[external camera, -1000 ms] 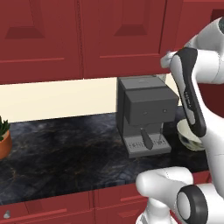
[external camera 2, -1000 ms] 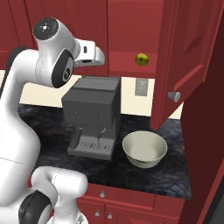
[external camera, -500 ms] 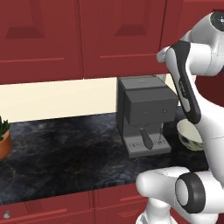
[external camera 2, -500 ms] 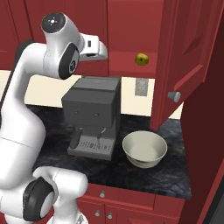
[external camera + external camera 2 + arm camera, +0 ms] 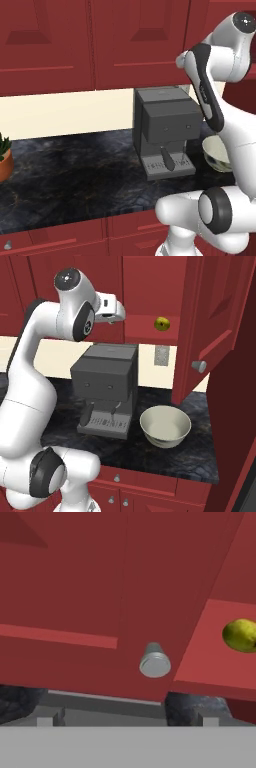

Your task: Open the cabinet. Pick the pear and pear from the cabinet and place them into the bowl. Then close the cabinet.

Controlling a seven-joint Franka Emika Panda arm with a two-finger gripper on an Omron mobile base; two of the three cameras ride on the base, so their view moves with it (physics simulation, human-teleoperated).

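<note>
The arm rose higher since the earlier frame. One pear (image 5: 161,323) sat in the open cabinet (image 5: 212,321), closed door's knob (image 5: 154,664) ahead; the bowl (image 5: 165,426) sat empty on the worktop (image 5: 200,456) beside the coffee machine (image 5: 107,387). Fingers were released, grasping nothing.

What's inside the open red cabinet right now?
One small yellow-green pear sits on the shelf of the dark red wooden cabinet. A closed left door hides the rest, so any second pear is unseen.

My own arm hides most of the bowl (image 5: 216,152) in the left base view. In my hand view the right edge cuts off the pear (image 5: 241,635).
</note>
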